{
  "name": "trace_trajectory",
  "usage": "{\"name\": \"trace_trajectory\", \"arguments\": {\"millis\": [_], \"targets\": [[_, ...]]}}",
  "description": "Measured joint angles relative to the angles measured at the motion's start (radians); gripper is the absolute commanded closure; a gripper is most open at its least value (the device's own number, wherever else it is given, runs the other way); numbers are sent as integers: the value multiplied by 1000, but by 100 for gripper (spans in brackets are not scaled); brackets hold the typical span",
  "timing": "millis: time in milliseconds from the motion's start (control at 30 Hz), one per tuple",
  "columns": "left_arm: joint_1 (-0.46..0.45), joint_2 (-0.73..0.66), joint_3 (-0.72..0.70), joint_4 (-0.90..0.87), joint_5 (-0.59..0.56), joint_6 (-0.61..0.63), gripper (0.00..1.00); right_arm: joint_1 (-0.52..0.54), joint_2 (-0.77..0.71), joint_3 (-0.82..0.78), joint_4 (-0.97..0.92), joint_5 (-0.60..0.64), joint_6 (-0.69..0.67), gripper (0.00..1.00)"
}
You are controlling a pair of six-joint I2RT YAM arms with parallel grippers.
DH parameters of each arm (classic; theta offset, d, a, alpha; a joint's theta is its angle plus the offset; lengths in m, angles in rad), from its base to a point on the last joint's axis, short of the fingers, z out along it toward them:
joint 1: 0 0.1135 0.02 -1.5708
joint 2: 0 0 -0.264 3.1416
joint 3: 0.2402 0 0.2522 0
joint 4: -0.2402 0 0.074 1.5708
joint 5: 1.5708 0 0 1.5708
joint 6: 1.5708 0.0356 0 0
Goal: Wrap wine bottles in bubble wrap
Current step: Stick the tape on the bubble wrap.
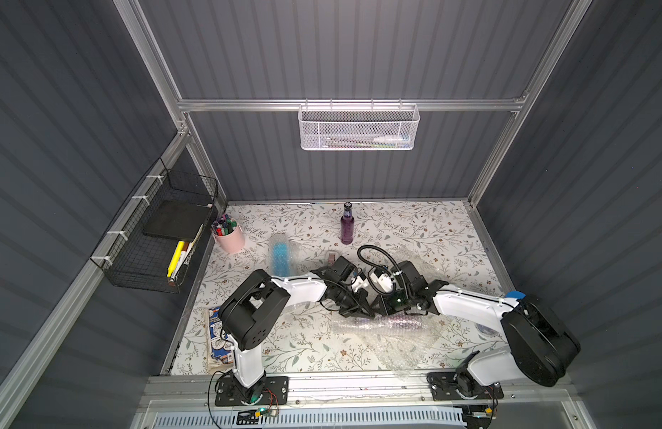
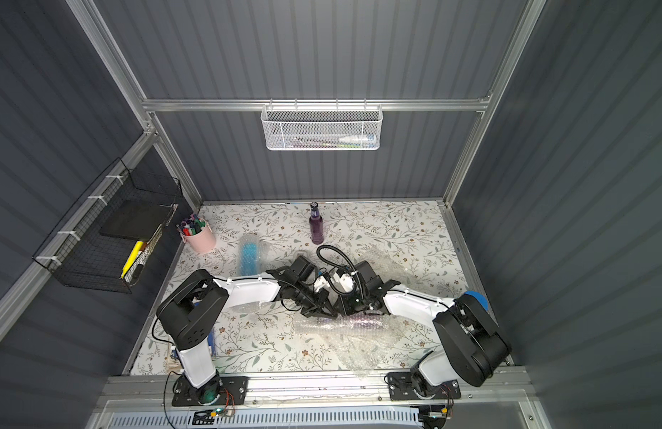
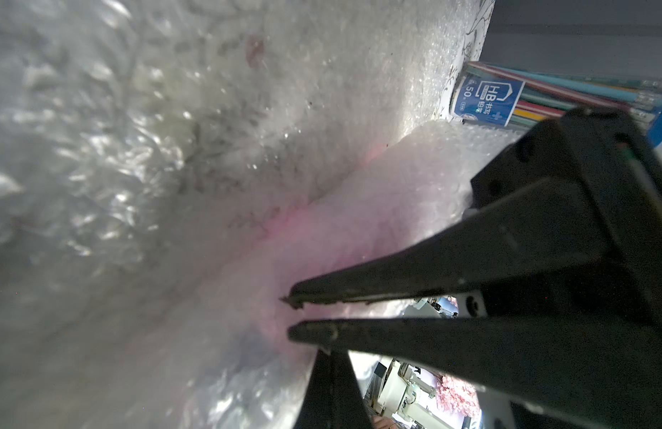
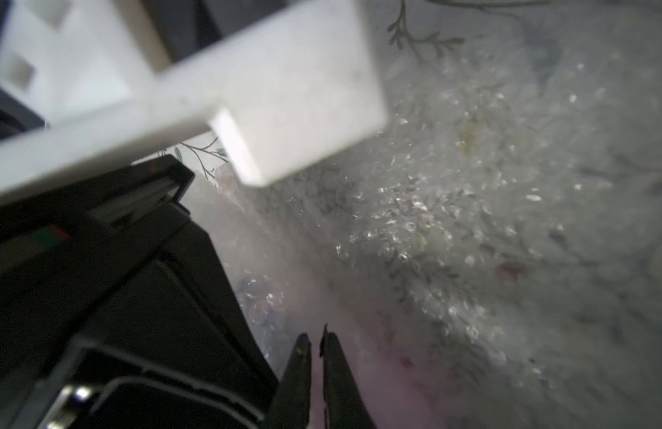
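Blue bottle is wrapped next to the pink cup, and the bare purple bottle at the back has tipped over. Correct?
Not quite. The bare purple bottle has not tipped over: it stands upright near the back wall, as both top views show. The rest holds: the blue bottle is wrapped, next to the pink cup.

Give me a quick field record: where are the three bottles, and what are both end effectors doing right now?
blue bottle: lying back left, wrapped
upright purple bottle: standing back centre, unwrapped
second purple bottle: lying front centre inside the bubble wrap sheet
left end effector: shut, tips at that sheet
right end effector: shut, tips at that sheet, beside the left
wrap pinched: cannot tell
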Motion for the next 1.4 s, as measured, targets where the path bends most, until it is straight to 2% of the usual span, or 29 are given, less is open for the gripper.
{"name": "trace_trajectory", "arguments": {"millis": [200,500,800,1033,1267,1400], "targets": [[-11,-9,-5,1,-11,-13,96,3,31,21,-16,0,-2,89],[-26,-33,-18,-2,-30,-34,83,24,41,31,-39,1,-32,89],[-33,-53,-19,-24,-45,-37,75,29,41,29,-38,-8,-47,89],[-39,-82,-11,-77,-75,-36,68,32,41,26,-37,-27,-58,89],[-40,-101,2,-139,-98,-36,66,37,41,21,-31,-41,-62,89],[-44,-128,30,-236,-128,-21,66,38,41,18,-28,-50,-62,89]]}}
